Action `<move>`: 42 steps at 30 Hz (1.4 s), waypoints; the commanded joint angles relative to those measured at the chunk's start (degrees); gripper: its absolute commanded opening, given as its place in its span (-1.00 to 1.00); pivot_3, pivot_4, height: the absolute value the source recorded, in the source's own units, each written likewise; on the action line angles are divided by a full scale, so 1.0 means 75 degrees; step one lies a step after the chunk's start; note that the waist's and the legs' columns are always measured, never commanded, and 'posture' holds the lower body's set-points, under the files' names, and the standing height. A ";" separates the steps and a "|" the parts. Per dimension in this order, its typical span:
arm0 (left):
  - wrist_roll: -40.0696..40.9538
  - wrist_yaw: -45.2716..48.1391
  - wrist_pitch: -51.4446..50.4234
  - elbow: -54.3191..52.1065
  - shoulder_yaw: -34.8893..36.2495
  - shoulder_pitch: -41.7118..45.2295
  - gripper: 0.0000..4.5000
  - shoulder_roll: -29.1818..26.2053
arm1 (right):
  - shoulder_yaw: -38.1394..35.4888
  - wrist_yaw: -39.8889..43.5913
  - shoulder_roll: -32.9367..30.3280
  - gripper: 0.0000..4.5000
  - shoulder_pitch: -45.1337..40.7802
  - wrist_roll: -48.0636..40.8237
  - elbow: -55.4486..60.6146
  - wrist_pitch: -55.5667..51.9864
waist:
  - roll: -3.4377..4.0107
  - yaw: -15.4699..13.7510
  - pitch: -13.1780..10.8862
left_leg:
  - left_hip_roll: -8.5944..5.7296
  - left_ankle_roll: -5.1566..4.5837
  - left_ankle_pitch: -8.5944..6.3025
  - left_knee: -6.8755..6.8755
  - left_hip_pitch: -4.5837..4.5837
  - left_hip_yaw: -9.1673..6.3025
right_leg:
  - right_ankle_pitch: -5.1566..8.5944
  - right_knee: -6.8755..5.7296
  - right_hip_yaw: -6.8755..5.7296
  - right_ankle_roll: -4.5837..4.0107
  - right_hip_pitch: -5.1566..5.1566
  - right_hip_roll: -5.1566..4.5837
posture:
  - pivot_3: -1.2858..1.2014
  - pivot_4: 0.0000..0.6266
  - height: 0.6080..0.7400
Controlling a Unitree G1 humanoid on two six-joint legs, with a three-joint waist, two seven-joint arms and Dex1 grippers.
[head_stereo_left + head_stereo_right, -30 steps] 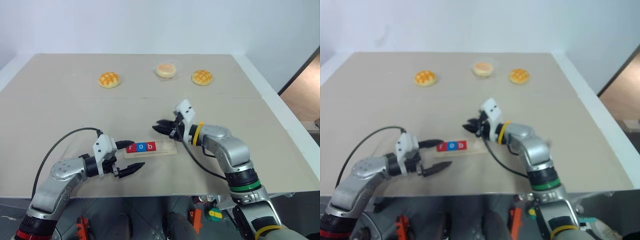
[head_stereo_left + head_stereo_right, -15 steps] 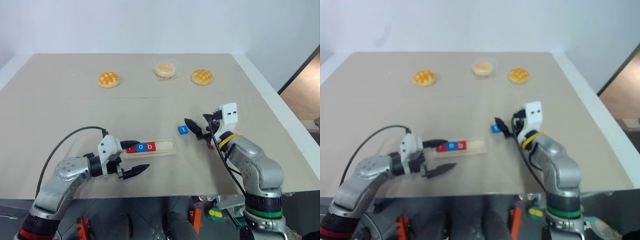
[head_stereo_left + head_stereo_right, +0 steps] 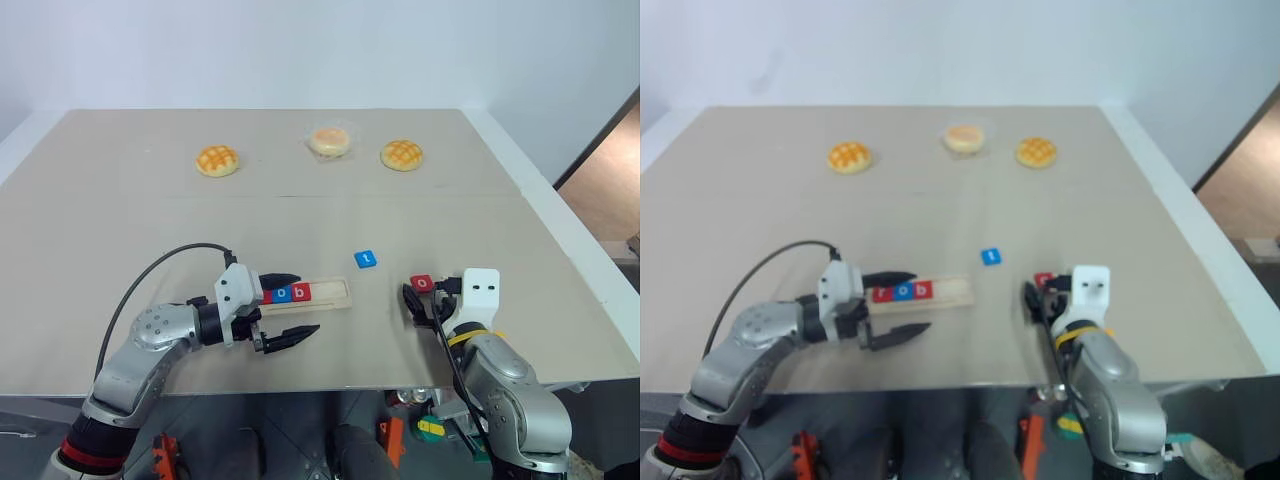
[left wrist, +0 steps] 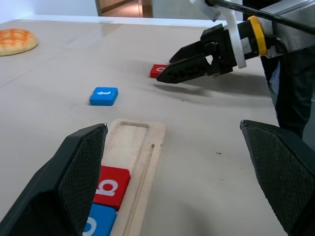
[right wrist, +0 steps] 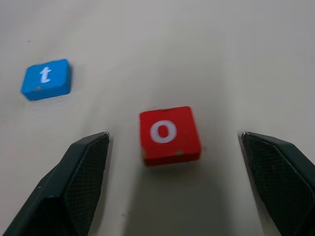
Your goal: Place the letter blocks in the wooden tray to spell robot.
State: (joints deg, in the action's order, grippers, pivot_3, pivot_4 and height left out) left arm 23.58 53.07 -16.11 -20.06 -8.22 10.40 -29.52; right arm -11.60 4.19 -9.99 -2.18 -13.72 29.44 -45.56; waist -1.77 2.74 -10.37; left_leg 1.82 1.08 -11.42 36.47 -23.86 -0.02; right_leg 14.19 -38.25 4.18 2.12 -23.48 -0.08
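Observation:
The wooden tray (image 3: pixel 322 294) lies near the table's front edge. In its left part sit three letter blocks: a red r (image 3: pixel 266 296), a blue o (image 3: pixel 283 294) and a red b (image 3: pixel 302 292). A blue t block (image 3: pixel 366 259) lies loose to the tray's right. Further right lies a red o block (image 3: pixel 422 283). My right gripper (image 3: pixel 420 303) stands open just on the near side of the red o (image 5: pixel 170 135), which lies ahead of its fingers (image 5: pixel 83 187). My left gripper (image 3: pixel 288 308) is open with nothing in it and points along the tray (image 4: pixel 142 142), one finger on each side.
Three golden buns (image 3: pixel 217 160), (image 3: pixel 331 140), (image 3: pixel 401 154) sit in a row at the far side of the table, the middle one in a clear wrapper. The table's right edge (image 3: pixel 560 240) runs close beside the right arm.
My right arm swung from the tray's right end out to the right and down toward the near edge, opening wider. The t and o blocks came into view. The left gripper edged right.

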 commanded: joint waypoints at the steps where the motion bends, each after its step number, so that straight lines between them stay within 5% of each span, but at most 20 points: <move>1: 0.0041 0.0025 0.0094 -0.0132 0.0056 0.0033 1.00 -0.0009 | -0.0134 -0.0049 0.0020 0.98 -0.0101 -0.0008 -0.0035 0.0304 | 0.0000 0.0000 0.0000 | 0.0000 0.0000 0.0000 0.0000 0.0000 0.0001 | 0.0000 0.0000 0.0001 0.0000 0.0000 0.0000 | 0.03 -0.52 1.00; 7: 0.0022 0.0003 0.0078 -0.0106 0.0100 0.0014 1.00 -0.0069 | 0.0161 0.0018 0.0027 0.98 -0.0124 0.0021 -0.0333 0.0242 | 0.0000 0.0000 0.0000 | -0.0001 0.0000 0.0000 -0.0002 -0.0002 -0.0001 | 0.0000 0.0001 -0.0001 0.0006 0.0000 0.0000 | 0.03 -0.52 1.00; 16: -0.0076 0.0235 0.0275 -0.0174 -0.0049 -0.0080 1.00 -0.0183 | 0.0627 -0.0450 0.0346 -0.46 -0.0192 0.0347 -0.0099 -0.0041 | -0.0001 0.0002 0.0003 | 0.0005 0.0000 0.0000 -0.0002 0.0002 -0.0002 | 0.0001 0.0000 -0.0002 0.0000 0.0002 0.0005 | 0.03 -0.52 1.00; 26: -0.0243 0.0410 0.0419 -0.0061 -0.0120 -0.0152 1.00 -0.0255 | 0.1230 -0.0573 0.0752 -0.47 -0.0593 0.0049 0.1159 -0.1865 | 0.0000 0.0006 0.0003 | 0.0014 0.0000 0.0000 -0.0004 0.0001 -0.0003 | 0.0001 0.0000 -0.0001 -0.0005 -0.0002 0.0011 | 0.03 -0.52 1.00; 42: -0.0338 0.0314 0.0378 -0.0155 -0.0062 -0.0348 1.00 -0.0286 | 0.1559 -0.0522 0.0709 -0.47 -0.1019 0.0110 0.0958 -0.2239 | 0.0000 -0.0001 0.0003 | 0.0006 0.0001 0.0000 -0.0005 -0.0020 -0.0010 | 0.0004 0.0006 -0.0011 0.0002 -0.0013 0.0001 | 0.03 -0.52 1.00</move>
State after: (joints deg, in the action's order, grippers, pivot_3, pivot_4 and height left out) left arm 20.83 55.45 -13.90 -19.68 -9.21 7.96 -31.09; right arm 0.13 0.13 -4.69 -9.23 -12.75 34.85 -62.46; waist -1.77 2.74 -10.35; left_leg 1.86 1.09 -11.42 36.43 -24.01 -0.10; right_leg 14.21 -38.20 4.10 2.13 -23.58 -0.07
